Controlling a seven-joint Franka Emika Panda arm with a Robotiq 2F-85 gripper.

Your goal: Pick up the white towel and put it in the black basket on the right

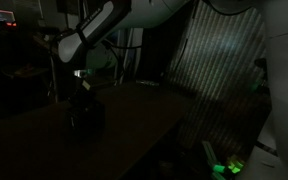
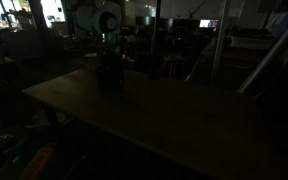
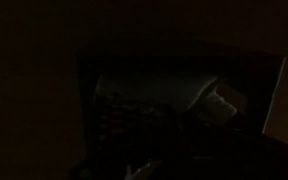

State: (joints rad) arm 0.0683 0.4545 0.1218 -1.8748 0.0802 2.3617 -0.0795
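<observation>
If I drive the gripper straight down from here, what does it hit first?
Probably the white towel inside the black basket directly under the gripper; too dark to be sure.

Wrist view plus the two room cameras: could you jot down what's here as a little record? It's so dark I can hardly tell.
lighting: very dim
table: dark, wide
black basket: on table, below the arm
arm: white, reaching down over basket
white towel: pale patch, apparently inside basket
fingers: too dark to tell open or shut

table [image 2: 184,120]: smooth, matt | arm [image 1: 96,30]: glossy pale casing
</observation>
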